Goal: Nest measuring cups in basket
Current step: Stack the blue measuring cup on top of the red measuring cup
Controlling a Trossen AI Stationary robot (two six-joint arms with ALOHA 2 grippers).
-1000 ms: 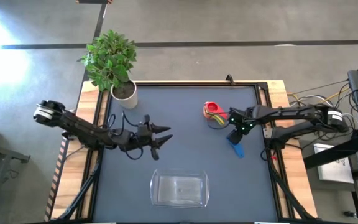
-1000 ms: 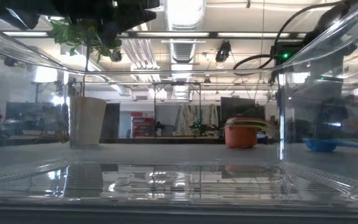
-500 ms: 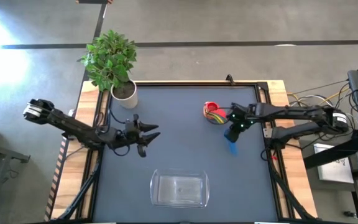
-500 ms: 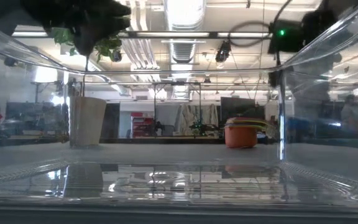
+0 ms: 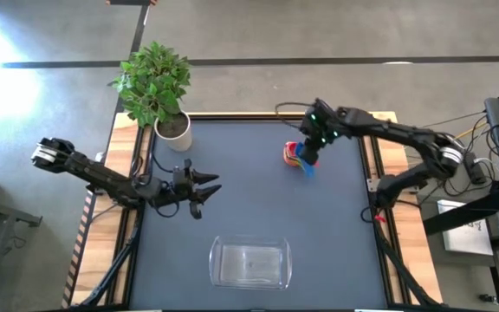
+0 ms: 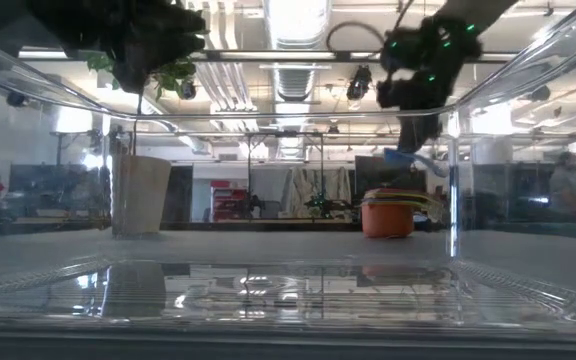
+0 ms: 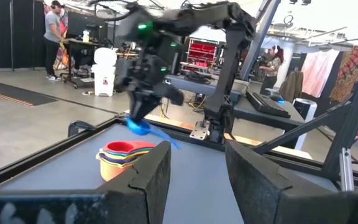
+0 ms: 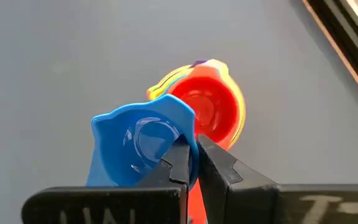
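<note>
A stack of nested measuring cups (image 5: 292, 153), red on top with yellow and orange rims below it, stands on its base on the far right part of the dark table. My right gripper (image 5: 312, 156) hangs just above and beside the stack, shut on the blue cup (image 8: 135, 140). The low view shows the blue cup (image 6: 409, 158) in the air over the stack (image 6: 388, 212). The clear basket (image 5: 250, 264) sits at the table's near middle. My left gripper (image 5: 210, 185) hovers open over the left middle, touching nothing. My right gripper pinches the blue cup's rim (image 8: 193, 149), one finger (image 8: 178, 163) over the bowl's inner side and the other outside it. The fingers come from above, pointing down. The cup is lifted clear, its opening up, right beside the red cup (image 8: 207, 112).
A white plant pot (image 5: 173, 128) with a leafy plant stands at the table's far left corner. Raised black rails (image 5: 369, 143) border the table. Bare dark surface lies between the stack and the basket. People stand in the room beyond the table.
My right gripper lifted the blue cup clear of the table near the right edge and carried it up, toward the far edge and leftward, over the nested stack. My left arm drew back toward the left edge, then stayed still.
</note>
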